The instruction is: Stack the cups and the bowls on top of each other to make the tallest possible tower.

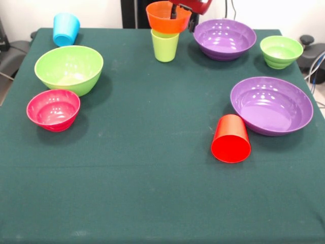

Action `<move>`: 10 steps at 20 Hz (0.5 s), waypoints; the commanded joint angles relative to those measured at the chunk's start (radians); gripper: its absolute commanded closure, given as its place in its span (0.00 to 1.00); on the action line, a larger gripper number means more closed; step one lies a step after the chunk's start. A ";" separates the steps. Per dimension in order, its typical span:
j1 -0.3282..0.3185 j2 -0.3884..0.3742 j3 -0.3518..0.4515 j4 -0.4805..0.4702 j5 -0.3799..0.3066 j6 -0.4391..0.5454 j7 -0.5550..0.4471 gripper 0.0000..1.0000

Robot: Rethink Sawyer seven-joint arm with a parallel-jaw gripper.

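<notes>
The gripper comes in at the far edge of the table, its dark fingers pinched on the rim of the orange bowl, one finger reaching down inside it. That bowl sits tilted on the mouth of the lime green cup, which stands upright beneath it (only the cup's lower part shows below the bowl).

Just right of this pair, at the far side, is a purple bowl, and further right a small green bowl. Nearer on the right lies the second, larger-looking purple bowl, with the red cup on its side just beside its left edge, the mouth facing the near side.

On the left, the blue cup lies tipped over at the far corner. Nearer sits the large lime green bowl, and the pink bowl is just in front of it, the two rims close together or touching.
</notes>
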State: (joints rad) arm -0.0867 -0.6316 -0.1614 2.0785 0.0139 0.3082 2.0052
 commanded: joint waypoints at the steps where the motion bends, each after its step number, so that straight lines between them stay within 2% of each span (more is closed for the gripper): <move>1: -0.009 0.046 0.081 -0.028 -0.034 -0.059 0.081 0.00; 2: -0.018 0.045 0.090 -0.022 -0.036 -0.063 0.076 0.00; 3: -0.021 0.045 0.092 -0.019 -0.034 -0.061 0.077 1.00; 10: -0.018 0.046 0.092 -0.025 -0.040 -0.054 0.069 1.00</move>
State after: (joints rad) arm -0.0899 -0.6314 -0.1616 2.0785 0.0139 0.3082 2.0052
